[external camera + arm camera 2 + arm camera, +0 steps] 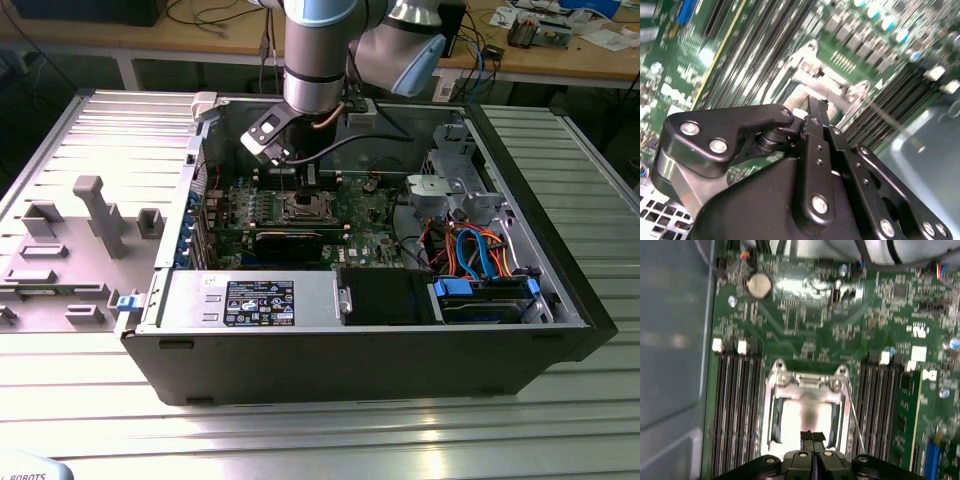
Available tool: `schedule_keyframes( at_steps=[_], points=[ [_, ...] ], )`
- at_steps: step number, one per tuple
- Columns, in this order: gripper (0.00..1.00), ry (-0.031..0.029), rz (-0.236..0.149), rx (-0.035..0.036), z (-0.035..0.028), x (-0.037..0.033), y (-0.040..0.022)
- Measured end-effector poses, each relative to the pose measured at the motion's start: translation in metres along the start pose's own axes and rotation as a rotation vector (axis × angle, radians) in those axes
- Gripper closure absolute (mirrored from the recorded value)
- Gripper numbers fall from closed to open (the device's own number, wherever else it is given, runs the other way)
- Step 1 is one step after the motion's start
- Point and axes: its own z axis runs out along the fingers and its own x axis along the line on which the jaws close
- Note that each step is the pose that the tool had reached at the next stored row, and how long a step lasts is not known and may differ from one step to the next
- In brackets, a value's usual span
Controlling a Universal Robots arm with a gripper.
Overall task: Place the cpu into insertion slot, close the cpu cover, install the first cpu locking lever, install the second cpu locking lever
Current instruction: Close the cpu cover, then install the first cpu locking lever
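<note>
Claw fingers are pressed together with nothing between them, tips poised at the near edge of the cpu. The cpu sits in the insertion slot, and its bright metal top shows through the window of the cpu cover, which appears to lie flat over it. Expect the cpu to be light, rigid, smooth-topped and fragile underneath; grip it by opposite edges only. The cover is thin, stiff sheet metal; press on its free edge. A springy wire locking lever slants beside it, apparently unlatched. Memory slots flank the socket on the motherboard, inside the computer case on the desk.
</note>
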Motion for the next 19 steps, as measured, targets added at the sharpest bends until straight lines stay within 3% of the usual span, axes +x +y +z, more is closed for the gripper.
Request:
schedule_keyframes(
  at_steps=[2,3,9,19],
  points=[
    [0.89,0.0001,0.0,0.0,-0.0001,-0.0009,0.0101],
    [0.89,0.0,0.0,-0.0001,-0.0001,-0.001,0.0108],
    [0.89,0.0001,0.001,0.0,-0.0002,-0.001,0.0112],
    [0.89,0.0001,0.001,0.0,-0.0061,-0.001,0.0111]
  ],
)
